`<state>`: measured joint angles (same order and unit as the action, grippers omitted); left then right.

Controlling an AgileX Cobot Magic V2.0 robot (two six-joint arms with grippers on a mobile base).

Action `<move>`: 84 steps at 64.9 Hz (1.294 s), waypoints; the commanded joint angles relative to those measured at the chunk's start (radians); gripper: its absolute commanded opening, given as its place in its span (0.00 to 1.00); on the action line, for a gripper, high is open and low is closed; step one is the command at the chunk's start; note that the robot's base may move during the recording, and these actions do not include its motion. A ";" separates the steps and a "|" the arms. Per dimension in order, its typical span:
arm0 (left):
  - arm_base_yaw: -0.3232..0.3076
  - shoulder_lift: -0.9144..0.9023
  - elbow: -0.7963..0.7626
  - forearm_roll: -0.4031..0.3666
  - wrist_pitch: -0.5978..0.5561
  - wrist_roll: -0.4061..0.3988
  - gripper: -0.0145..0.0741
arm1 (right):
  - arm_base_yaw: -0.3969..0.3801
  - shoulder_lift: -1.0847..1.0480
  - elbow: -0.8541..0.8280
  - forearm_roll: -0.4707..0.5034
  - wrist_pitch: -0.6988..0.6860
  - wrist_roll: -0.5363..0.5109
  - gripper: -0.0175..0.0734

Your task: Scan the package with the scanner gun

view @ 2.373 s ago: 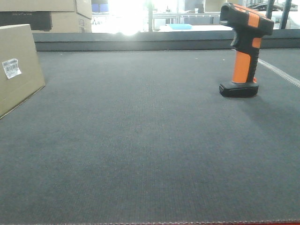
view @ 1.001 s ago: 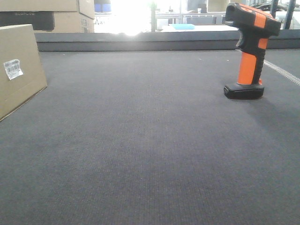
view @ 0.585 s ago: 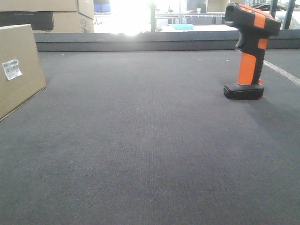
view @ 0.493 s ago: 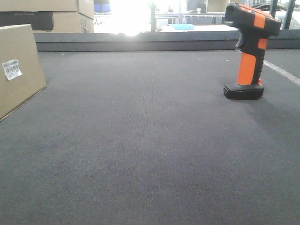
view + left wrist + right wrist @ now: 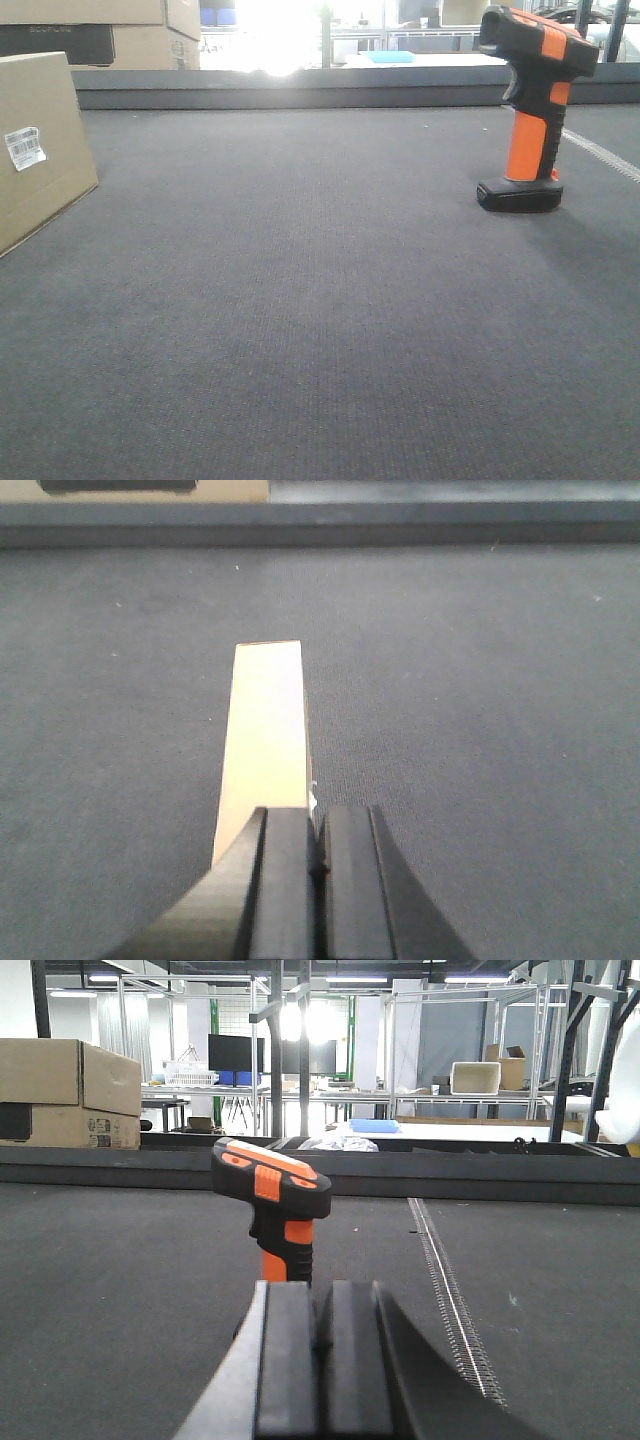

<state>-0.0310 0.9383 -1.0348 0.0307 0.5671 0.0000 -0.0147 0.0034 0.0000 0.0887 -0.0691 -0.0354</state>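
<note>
The package [image 5: 40, 145], a tan cardboard box with a small white barcode label [image 5: 25, 147], stands at the left edge of the dark mat. In the left wrist view its narrow top face [image 5: 265, 740] runs away from my left gripper [image 5: 318, 825], which is shut and empty just above and behind it. The scanner gun [image 5: 532, 110] stands upright on its black base at the right, head pointing left. From the right wrist it shows as the scanner gun [image 5: 272, 1205] straight ahead of my right gripper [image 5: 318, 1300], which is shut and empty, a short way off. Neither gripper appears in the front view.
A raised dark ledge [image 5: 300, 95] borders the far side of the mat. Stacked cardboard boxes [image 5: 100, 35] with a dark band stand behind it at the left. A pale seam line [image 5: 450, 1290] crosses the mat right of the scanner. Shelving and racks fill the background.
The front view shifted slightly over the first second and a half, so box and scanner sit a little further right. Since then only my left gripper has moved, rising.
</note>
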 commanded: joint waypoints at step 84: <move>0.074 0.629 -0.348 0.020 0.215 0.000 0.77 | -0.002 -0.003 0.000 0.001 -0.021 -0.003 0.01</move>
<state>0.0462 1.5532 -1.3744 0.0540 0.7726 0.0000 -0.0147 0.0034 0.0000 0.0887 -0.0691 -0.0354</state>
